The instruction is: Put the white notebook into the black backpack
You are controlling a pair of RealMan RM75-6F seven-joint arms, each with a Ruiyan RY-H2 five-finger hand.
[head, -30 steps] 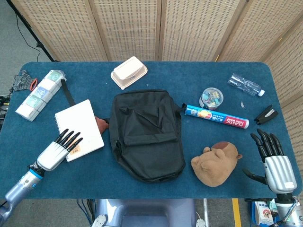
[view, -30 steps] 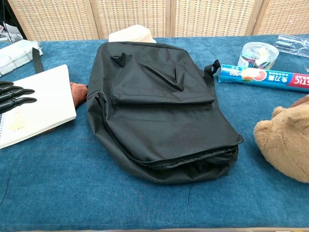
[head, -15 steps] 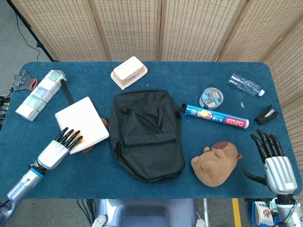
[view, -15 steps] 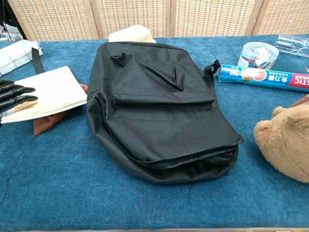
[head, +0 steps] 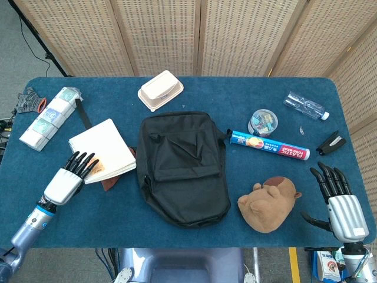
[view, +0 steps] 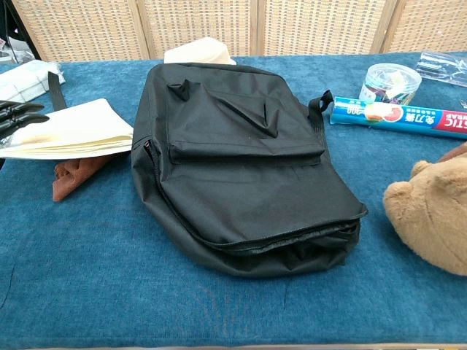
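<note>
Where the head view is concerned, the white notebook is held at its near edge by the left hand, left of the black backpack; the right hand is seen empty, fingers spread. From the chest view, the notebook is raised above the surface, over a brown item.

The left hand reaches in low from the near left, fingers extended forward. The right hand hovers level at the near right, fingers spread.
</note>
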